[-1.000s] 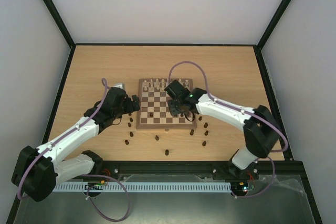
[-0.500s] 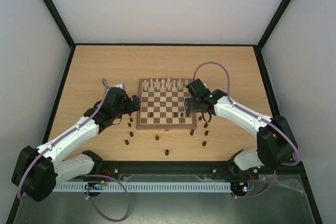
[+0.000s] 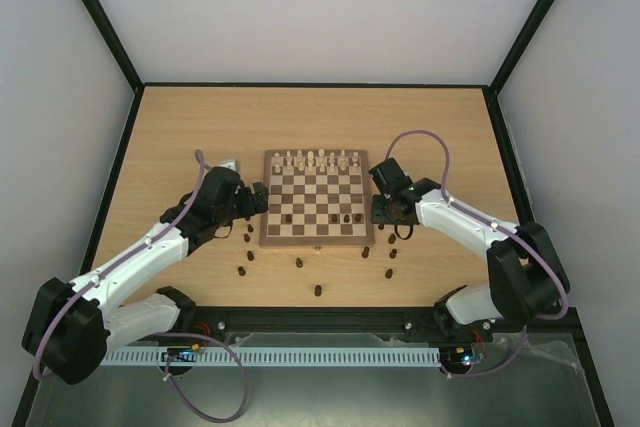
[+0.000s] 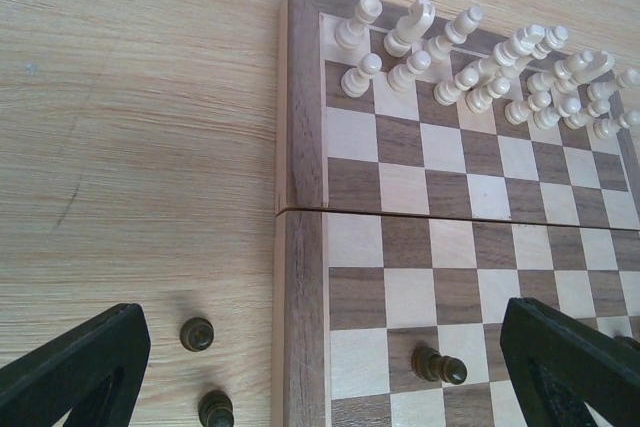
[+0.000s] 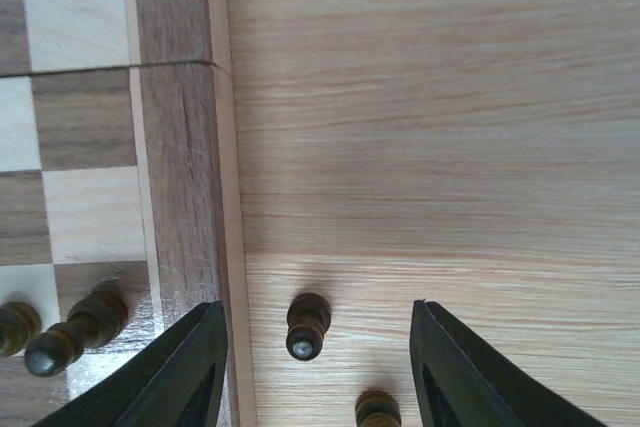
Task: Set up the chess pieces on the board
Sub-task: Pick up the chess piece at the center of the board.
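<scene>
One dark piece (image 5: 378,410) — half cut off below.

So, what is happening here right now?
Two robot arms are setting up a chessboard. The cream pieces stand in two rows at its far side. A few dark pieces are on the near squares, and others stand scattered on the table. The right gripper hangs beside the board's right edge, jaws apart around one dark piece on the table, not touching it. The left gripper is wide open at the left edge, holding nothing.

Light wooden table (image 3: 200,117) under the board (image 3: 315,197), loose dark pieces (image 3: 318,291) upright around the board's near edge.
</scene>
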Action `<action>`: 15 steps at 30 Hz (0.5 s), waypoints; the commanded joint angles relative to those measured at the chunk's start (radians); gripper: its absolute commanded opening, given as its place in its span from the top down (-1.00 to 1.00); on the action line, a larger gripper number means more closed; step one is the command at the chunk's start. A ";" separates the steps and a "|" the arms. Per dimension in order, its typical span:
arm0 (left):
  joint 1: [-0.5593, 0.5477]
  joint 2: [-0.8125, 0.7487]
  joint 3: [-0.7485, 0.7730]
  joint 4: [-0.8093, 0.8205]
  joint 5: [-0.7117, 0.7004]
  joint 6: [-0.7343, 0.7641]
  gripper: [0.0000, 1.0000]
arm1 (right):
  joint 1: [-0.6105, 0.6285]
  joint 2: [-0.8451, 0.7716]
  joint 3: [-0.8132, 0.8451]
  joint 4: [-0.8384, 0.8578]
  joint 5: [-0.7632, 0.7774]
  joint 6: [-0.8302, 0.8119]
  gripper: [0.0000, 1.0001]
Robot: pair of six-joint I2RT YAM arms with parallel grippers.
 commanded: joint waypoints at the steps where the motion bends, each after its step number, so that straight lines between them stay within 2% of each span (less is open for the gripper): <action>1: 0.006 -0.006 -0.017 0.020 0.010 0.013 -0.98 | -0.002 0.042 -0.028 0.013 -0.027 0.010 0.02; 6: 0.006 -0.004 -0.020 0.022 0.009 0.014 -0.98 | -0.002 0.074 -0.045 0.036 -0.055 0.005 0.24; 15: 0.006 -0.002 -0.021 0.020 0.007 0.014 -0.98 | -0.002 0.097 -0.052 0.039 -0.056 -0.002 0.46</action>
